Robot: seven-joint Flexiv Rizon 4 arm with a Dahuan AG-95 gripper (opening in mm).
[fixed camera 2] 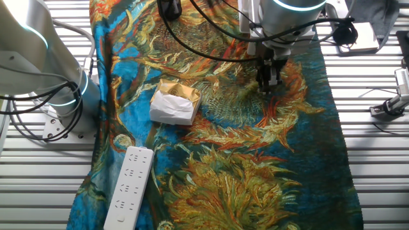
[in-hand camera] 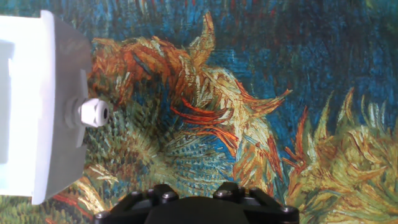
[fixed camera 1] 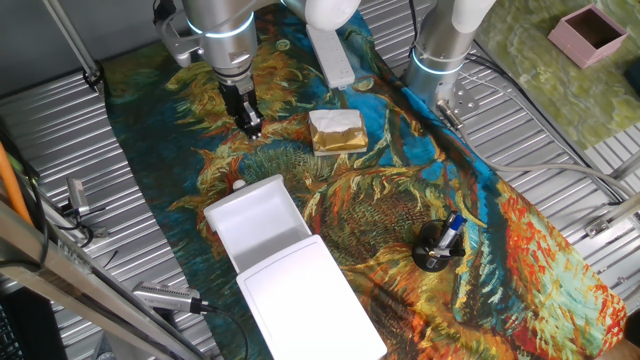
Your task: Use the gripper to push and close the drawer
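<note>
The drawer (fixed camera 1: 258,218) is a shallow white tray pulled out from the flat-topped white box (fixed camera 1: 312,298), with its open end pointing toward the back. My gripper (fixed camera 1: 249,124) hangs well above the cloth, beyond the drawer's front and apart from it. Its black fingers look closed together and hold nothing. In the other fixed view the gripper (fixed camera 2: 268,78) shows over the cloth, and the drawer is partly in view behind it. In the hand view the drawer's front (in-hand camera: 56,106) with a small white knob (in-hand camera: 94,113) is at the left edge. The gripper's black fingers show at the bottom edge.
A tan-and-white block (fixed camera 1: 337,131) lies right of the gripper. A white power strip (fixed camera 1: 334,55) lies behind it. A black pen holder (fixed camera 1: 436,248) stands at the right. The second arm's column (fixed camera 1: 440,45) and a pink box (fixed camera 1: 592,32) are at the back right.
</note>
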